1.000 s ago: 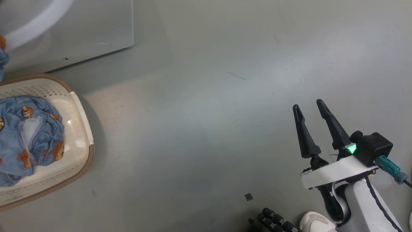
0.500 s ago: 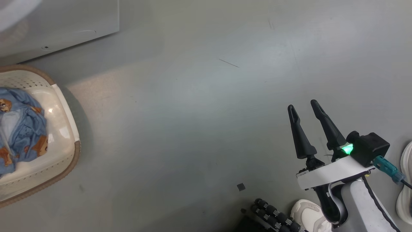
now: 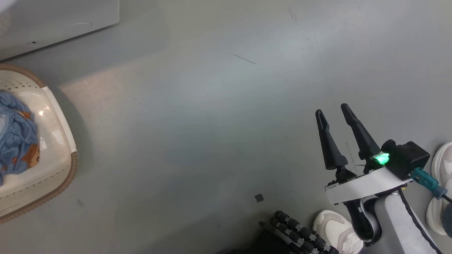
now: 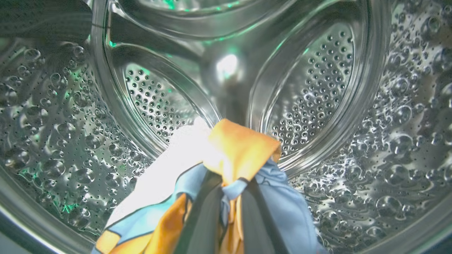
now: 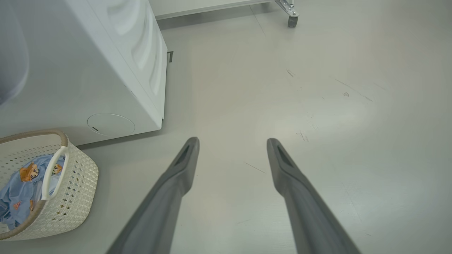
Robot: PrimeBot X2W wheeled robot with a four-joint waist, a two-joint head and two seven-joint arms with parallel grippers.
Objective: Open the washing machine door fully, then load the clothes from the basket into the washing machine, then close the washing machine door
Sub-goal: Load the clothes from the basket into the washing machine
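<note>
Left wrist view: left hand (image 4: 233, 181) deep in the steel drum (image 4: 317, 88), fingers pinched tight on a blue-and-orange garment (image 4: 243, 148). Loading step, I judge; next, let go and pull back for more. Head view supplies what that one lacks: basket (image 3: 53, 134) on the floor beside the washing machine (image 3: 53, 21), clothes (image 3: 16, 141) inside it, right hand (image 3: 332, 109) spread wide, empty.
</note>
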